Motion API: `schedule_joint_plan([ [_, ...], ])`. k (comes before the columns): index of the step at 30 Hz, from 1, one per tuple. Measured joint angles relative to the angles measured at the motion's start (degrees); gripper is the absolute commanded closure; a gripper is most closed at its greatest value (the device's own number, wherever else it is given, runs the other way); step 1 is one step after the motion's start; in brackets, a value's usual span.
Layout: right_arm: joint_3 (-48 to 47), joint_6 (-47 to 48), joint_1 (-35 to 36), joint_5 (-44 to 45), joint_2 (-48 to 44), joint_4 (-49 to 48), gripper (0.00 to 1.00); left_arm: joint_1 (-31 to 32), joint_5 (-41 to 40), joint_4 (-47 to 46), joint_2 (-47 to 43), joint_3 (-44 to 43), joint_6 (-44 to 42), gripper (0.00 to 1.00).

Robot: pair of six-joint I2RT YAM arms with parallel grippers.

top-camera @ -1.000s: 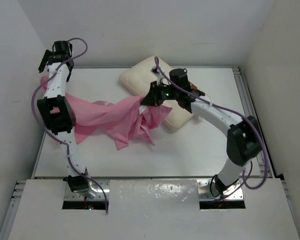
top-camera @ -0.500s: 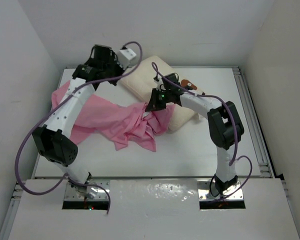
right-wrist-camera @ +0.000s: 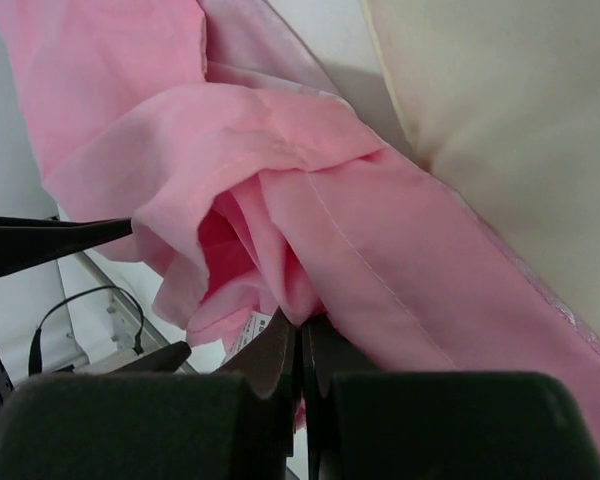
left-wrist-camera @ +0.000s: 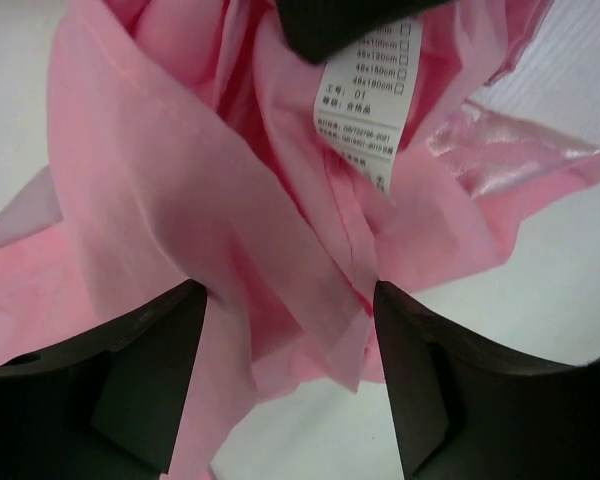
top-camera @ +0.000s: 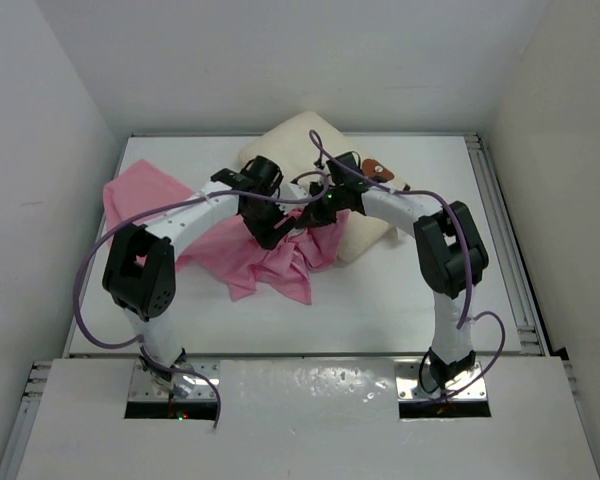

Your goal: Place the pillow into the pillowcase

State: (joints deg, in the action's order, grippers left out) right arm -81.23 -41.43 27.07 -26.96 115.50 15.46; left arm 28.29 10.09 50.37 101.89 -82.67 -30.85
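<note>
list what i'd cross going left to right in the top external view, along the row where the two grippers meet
pillowcase → left gripper → right gripper → pillow → table

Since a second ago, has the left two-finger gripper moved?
Yes. The left gripper swung from the far-left corner of the white table rightward to the crumpled shiny pink pillowcase near its centre.

On the pillowcase (left-wrist-camera: 160, 200), a white label (left-wrist-camera: 355, 110) reads "48x180cm" and "01".
</note>
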Motion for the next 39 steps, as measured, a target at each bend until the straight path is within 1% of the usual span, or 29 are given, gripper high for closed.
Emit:
schedule_joint_plan([
  [2, 0.5, -0.2, 0.0, 0.0, 0.0, 0.0, 1.0, 0.6, 0.0, -2.0, 0.0, 0.9, 1.0, 0.34],
  [5, 1.0, -0.2, 0.0, 0.1, 0.0, 0.0, 1.0, 1.1, -1.1, -5.0, 0.0, 3.0, 2.4, 0.5],
  [6, 1.1, -0.2, 0.0, 0.1, -0.1, -0.1, 1.0, 1.3, -2.4, -6.4, 0.0, 4.0, 2.5, 0.62],
  [8, 1.6, -0.2, -0.1, 0.3, -0.4, -0.4, 1.0, 1.4, -4.5, -8.1, 0.0, 5.8, 2.9, 0.75],
  [9, 2.0, -0.2, -0.2, 0.3, -0.7, -0.4, 1.0, 1.3, -5.2, -8.2, 0.0, 6.3, 2.8, 0.86],
  [11, 2.6, -0.1, -0.4, 0.4, -1.4, -0.4, 1.0, 0.7, -6.1, -8.1, 0.1, 6.5, 2.6, 1.0],
  [14, 3.7, 0.7, -1.3, 0.7, -2.7, -0.3, 1.0, -0.6, -6.0, -6.2, 0.1, 4.5, 2.3, 1.0],
  [17, 4.2, 2.8, -2.7, 2.0, -4.2, 1.0, 1.0, -2.6, -6.0, -2.9, -0.2, -0.4, 1.7, 1.0],
  [19, 4.2, 5.0, -3.2, 3.5, -4.7, 2.5, 1.0, -4.5, -6.0, -1.6, -1.6, -3.3, 1.2, 1.0],
  [22, 4.0, 8.2, -3.6, 5.0, -4.9, 4.5, 1.0, -6.6, -6.8, -0.9, -5.0, -4.9, 0.4, 1.0],
  [23, 3.9, 9.1, -3.6, 5.3, -4.9, 4.9, 0.98, -7.2, -7.1, -0.8, -5.9, -5.0, 0.2, 1.0],
  [24, 3.7, 9.9, -3.6, 5.5, -4.9, 5.3, 0.8, -7.5, -7.5, -0.6, -6.7, -5.0, 0.0, 1.0],
  [25, 3.3, 10.6, -3.5, 5.6, -4.9, 6.2, 0.56, -7.8, -8.0, -0.4, -7.3, -5.0, -0.2, 1.0],
  [26, 2.5, 11.8, -3.4, 5.8, -4.9, 7.5, 0.41, -7.8, -9.0, -0.3, -7.5, -5.0, -0.2, 1.0],
  [27, 1.4, 13.1, -3.3, 6.3, -4.9, 9.1, 0.13, -7.8, -10.1, -0.3, -7.5, -4.9, 0.0, 1.0],
  [28, -0.1, 14.3, -3.3, 7.0, -4.9, 10.9, 0.01, -8.0, -11.5, -0.4, -7.5, -4.7, 0.3, 1.0],
  [30, -1.3, 15.4, -3.4, 9.0, -6.3, 12.0, 0.01, -8.2, -12.8, -0.2, -7.3, -4.3, 1.0, 1.0],
  [32, 1.2, 13.9, -5.3, 12.4, -11.4, 11.7, 0.01, -8.8, -14.4, -0.1, -7.1, -4.3, 1.6, 1.0],
  [36, 11.5, 5.6, -15.9, 19.7, -25.7, 8.9, 0.01, -10.4, -16.1, -0.1, -7.1, -4.3, 2.7, 1.0],
  [37, 14.3, 2.9, -19.3, 22.2, -28.4, 7.5, 0.01, -10.7, -16.2, -0.1, -7.1, -4.3, 3.0, 1.0],
  [39, 19.6, -2.1, -23.3, 25.3, -31.3, 4.3, 0.01, -10.9, -16.2, -0.1, -7.1, -4.5, 3.5, 1.0],
])
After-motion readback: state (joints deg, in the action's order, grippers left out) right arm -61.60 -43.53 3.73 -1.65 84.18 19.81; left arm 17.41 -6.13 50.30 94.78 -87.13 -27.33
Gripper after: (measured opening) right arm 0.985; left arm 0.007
